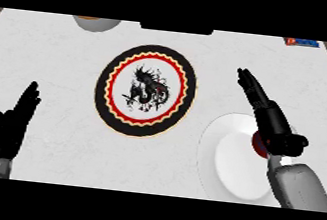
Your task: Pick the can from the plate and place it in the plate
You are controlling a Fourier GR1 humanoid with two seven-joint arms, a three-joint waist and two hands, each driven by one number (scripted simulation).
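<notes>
The right forearm (303,189) comes in at the near right corner of the desk (53,60) and slants up and to the left. From it the right hand (273,121) stretches on in the same line toward the far edge. Its fingers (249,86) are straight and pressed together, not curled round anything, and their tips end just right of the dragon plate (146,90).

The wrist lies over the right part of the white plate (231,164), which sits near the near right corner. The can (259,144) stands on that plate, and only a red sliver of it shows at the left side of the wrist. The rest is hidden under the hand. So the can is below the heel of the hand, well behind the fingertips. Whether the hand touches it cannot be told.

The dragon plate lies at the desk's middle with nothing on it, just left of the white plate and apart from the can.

The left hand (9,126) rests by the near left corner, fingers straight and up, holding nothing, well apart from both plates.

A bowl (97,23) shows at the far edge, left of the middle.
</notes>
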